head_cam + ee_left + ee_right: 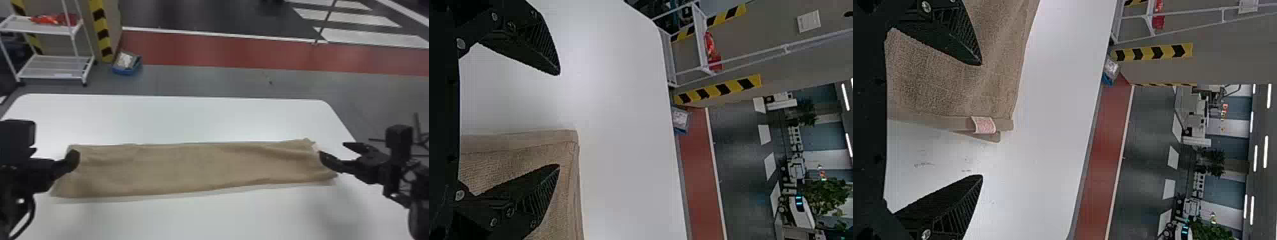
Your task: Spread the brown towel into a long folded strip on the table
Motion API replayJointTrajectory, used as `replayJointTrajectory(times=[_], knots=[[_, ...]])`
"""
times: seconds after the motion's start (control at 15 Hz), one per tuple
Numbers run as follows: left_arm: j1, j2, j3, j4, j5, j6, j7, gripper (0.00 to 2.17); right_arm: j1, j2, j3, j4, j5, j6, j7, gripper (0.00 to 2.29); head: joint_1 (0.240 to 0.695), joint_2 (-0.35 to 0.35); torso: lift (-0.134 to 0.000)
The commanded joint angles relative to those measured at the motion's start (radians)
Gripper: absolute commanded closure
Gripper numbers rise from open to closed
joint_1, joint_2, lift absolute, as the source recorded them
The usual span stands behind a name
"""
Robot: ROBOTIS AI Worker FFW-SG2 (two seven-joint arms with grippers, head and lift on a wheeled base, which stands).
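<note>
Brown towel [198, 169] laid out as a long strip, with little but tidying apparently left

In the head view, the towel is seen stretched crosswise on the counter [191, 118], much longer than it is deep. The spreading can be judged all but done. Shallow creases are left towards the towel's right end, its near edge is slanted, and its left end is flared a little, so some smoothing or squaring might be wanted.

In the left wrist view, the far corner of the towel's left end is shown flat. The left pincer [558, 120] is held with its fingers well apart, one over the towel and one past its end; no cloth is gripped.

In the right wrist view, the right pincer [981, 120] is likewise spread wide at the towel's right end, with nothing clamped. A small label [984, 125] is seen on the towel's end edge, where two edges are left slightly out of line. The folding may thus be judged complete, though how many layers are stacked cannot be told.
</note>
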Motion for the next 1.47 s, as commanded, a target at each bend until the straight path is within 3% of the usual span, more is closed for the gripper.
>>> replayJointTrajectory(times=[0.0,0.13,0.27,0.4,0.53,0.73,0.93,1.4], knots=[[0.029,-0.001,0.001,-0.017,0.023,-0.092,0.018,0.15,0.028,0.019,-0.010,-0.075,-0.024,0.024,0.000,0.07,0.695,-0.143,-0.119],[0.065,0.002,0.008,-0.046,0.083,-0.138,0.005,0.15,0.031,0.041,-0.006,-0.085,-0.029,0.021,0.000,0.08,0.695,-0.133,-0.119],[0.081,-0.002,-0.002,-0.052,0.103,-0.132,-0.028,0.22,0.025,0.048,0.003,-0.052,-0.029,0.012,-0.014,0.14,0.695,-0.136,-0.119],[0.087,-0.007,-0.008,-0.053,0.110,-0.095,-0.079,0.33,-0.004,0.051,0.004,0.017,-0.031,-0.004,-0.032,0.36,0.695,-0.148,-0.119],[0.087,-0.007,-0.018,-0.053,0.137,-0.089,-0.125,0.33,-0.032,0.053,0.017,0.094,-0.027,-0.074,-0.090,0.41,0.695,-0.170,-0.119],[0.082,-0.007,-0.057,-0.052,0.133,-0.092,-0.145,0.33,-0.110,0.054,0.020,0.226,-0.032,-0.145,-0.115,0.41,0.695,-0.215,-0.119],[0.078,-0.006,-0.098,-0.046,0.115,-0.092,-0.157,0.33,-0.133,0.070,0.036,0.263,-0.038,-0.169,-0.141,0.50,0.695,-0.245,-0.119],[0.052,-0.001,-0.107,-0.017,0.086,-0.076,-0.174,0.33,-0.219,0.070,0.102,0.352,0.042,-0.154,-0.193,0.51,0.695,-0.237,-0.119]])
